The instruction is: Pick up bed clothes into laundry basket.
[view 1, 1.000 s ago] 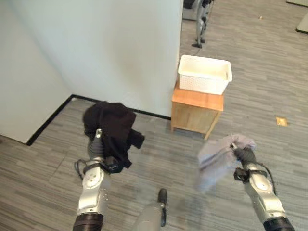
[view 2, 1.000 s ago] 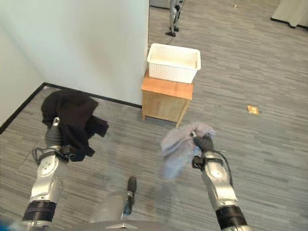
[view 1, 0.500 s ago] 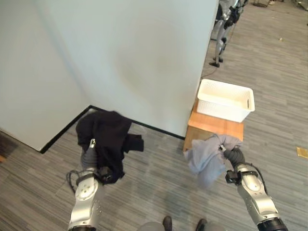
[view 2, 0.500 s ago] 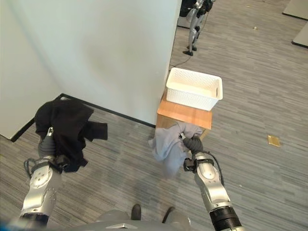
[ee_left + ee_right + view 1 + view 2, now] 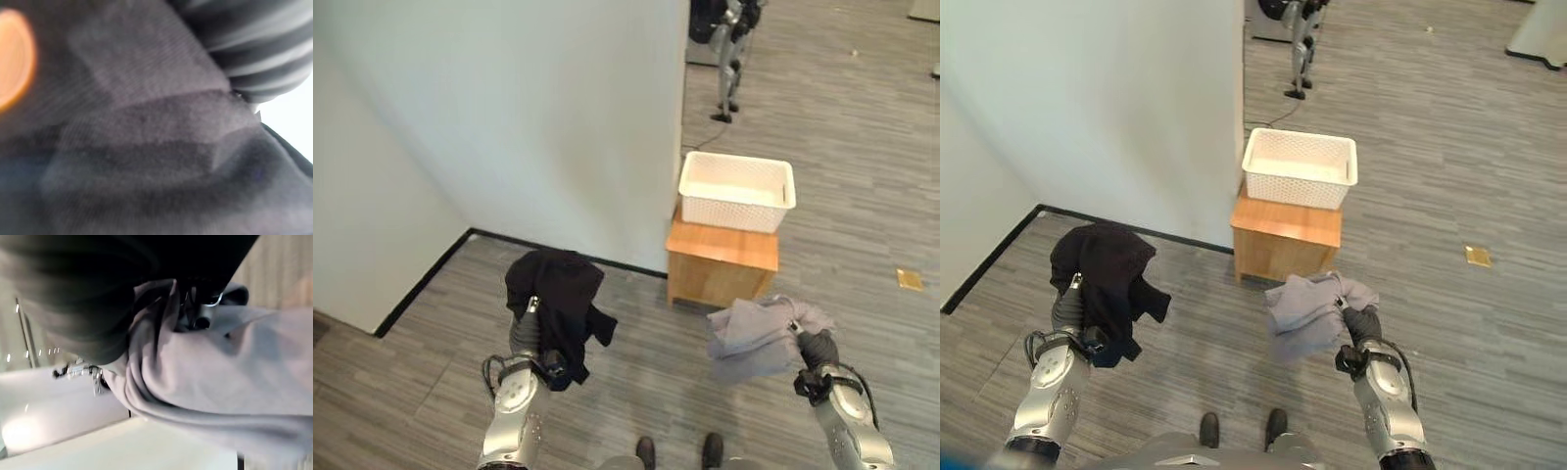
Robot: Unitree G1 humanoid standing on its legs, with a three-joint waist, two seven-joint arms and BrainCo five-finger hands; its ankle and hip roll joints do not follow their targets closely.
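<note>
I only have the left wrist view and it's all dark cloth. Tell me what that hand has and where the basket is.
Observer: The left hand is up in front of the robot with a black garment draped over it and hanging down; the fingers are hidden under the cloth.
Operator: Give me the basket.
Observer: The white laundry basket sits ahead on top of a small wooden cabinet, next to the corner of the white wall.
Operator: Report the other hand.
Observer: The right hand is raised too, with a grey garment bunched over it and hanging toward the robot's left; its fingers are buried in the cloth.
</note>
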